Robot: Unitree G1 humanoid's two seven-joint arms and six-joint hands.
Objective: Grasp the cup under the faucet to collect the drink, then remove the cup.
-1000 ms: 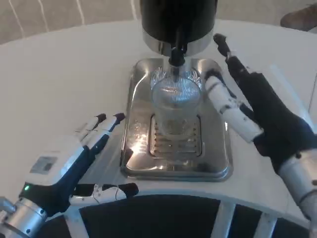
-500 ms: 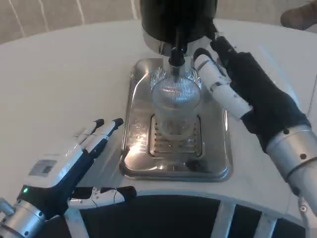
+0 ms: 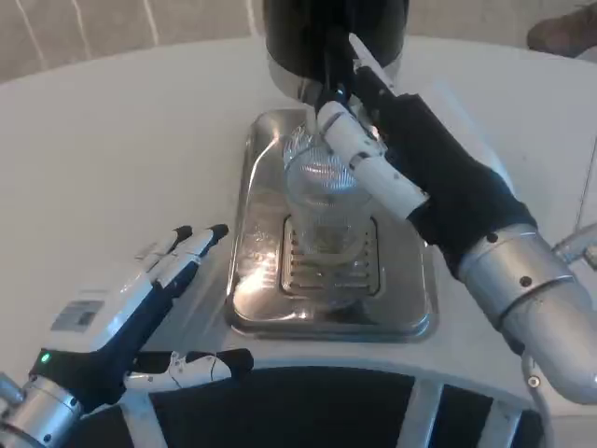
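**Q:** Cup (image 3: 322,201) first: where is it, and what has changed?

**A:** Your clear ribbed cup stands upright on the slotted grate of the shiny metal drip tray (image 3: 256,224), right under the black faucet (image 3: 333,79) of the dark dispenser (image 3: 308,37). It has not moved. Your right hand (image 3: 410,168) has: a second ago it was off to the cup's right, over the tray's right edge; it has since swung in toward the cup and the dispenser, and it now reaches across the cup's upper right side.

**Q:** Is that hand holding the cup?

**A:** No. A white finger (image 3: 368,163) is up at the faucet, above the cup, and dark fingers reach up beside the faucet, but you cannot tell from this picture how far the hand is open or closed.

**Q:** And your left hand?

**A:** Your left hand (image 3: 140,313) hovers over the white tabletop (image 3: 121,140), left of the tray and well apart from the cup. Its fingers are spread, thumb out toward the tabletop's near edge, and it holds nothing. It has slid slightly nearer you since the earlier picture.

**Q:** Textures?

**A:** The tray is polished and rectangular with rounded corners, catching bright glare. The cup is see-through with fine ridges. The right hand has a black covering and white finger segments on a silver forearm.
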